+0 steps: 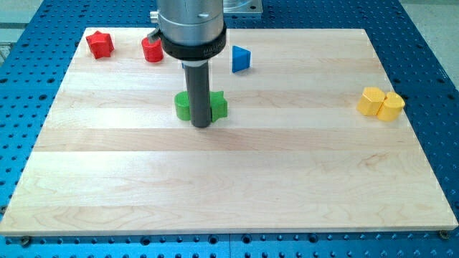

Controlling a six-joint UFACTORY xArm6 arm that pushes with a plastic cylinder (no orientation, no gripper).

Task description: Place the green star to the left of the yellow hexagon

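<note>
While the dark rod stands over the pale wooden board (237,193), my tip (202,126) rests at the bottom edge of the green star-shaped block (188,106), partly hiding it. No pincer exists to report. Two yellow blocks, one apparently the hexagon (371,101) with a cylinder (391,107) touching it, sit together at the view's right. Red star (100,44), red cylinder (152,49) and blue triangular block (240,59) lie along the top.

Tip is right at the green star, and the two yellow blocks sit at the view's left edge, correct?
Not quite. My tip is at the green star, but the two yellow blocks sit near the view's right edge, as the camera view shows.
</note>
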